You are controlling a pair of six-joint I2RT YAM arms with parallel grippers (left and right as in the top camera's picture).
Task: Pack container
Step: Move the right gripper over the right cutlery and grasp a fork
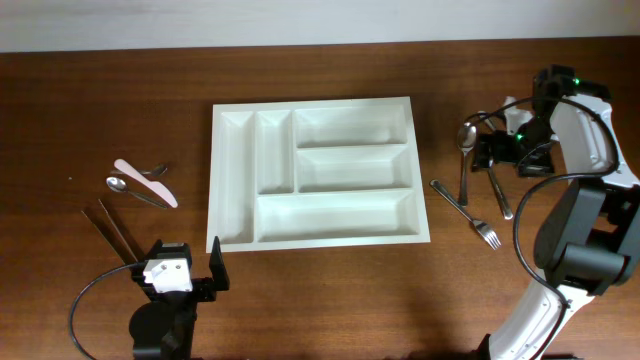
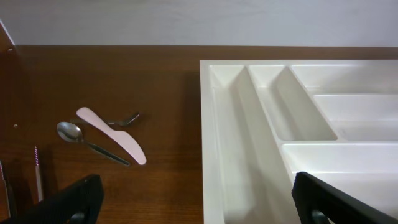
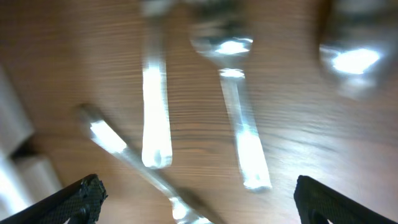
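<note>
The container [image 1: 315,104] is a large white five-compartment tray at the table's middle, and all its compartments are empty. Its left part also shows in the left wrist view [image 2: 208,124]. My left gripper [image 1: 188,264] is open and empty by the tray's front left corner [image 2: 199,210]. My right gripper [image 1: 497,152] is open and hovers over metal cutlery to the right of the tray: a spoon [image 1: 465,160], a fork [image 1: 465,213] and another utensil [image 1: 500,190]. The right wrist view is blurred. It shows two shiny handles [image 3: 155,118] [image 3: 242,137] and the fork [image 3: 124,149] between the open fingers [image 3: 199,205].
Left of the tray lie a pink knife [image 1: 146,183] [image 2: 112,135], a metal spoon [image 1: 135,192] [image 2: 90,143], a small fork [image 1: 155,171] [image 2: 124,118] and chopsticks [image 1: 115,230] [image 2: 37,174]. The right arm's cable loops over the table's right side.
</note>
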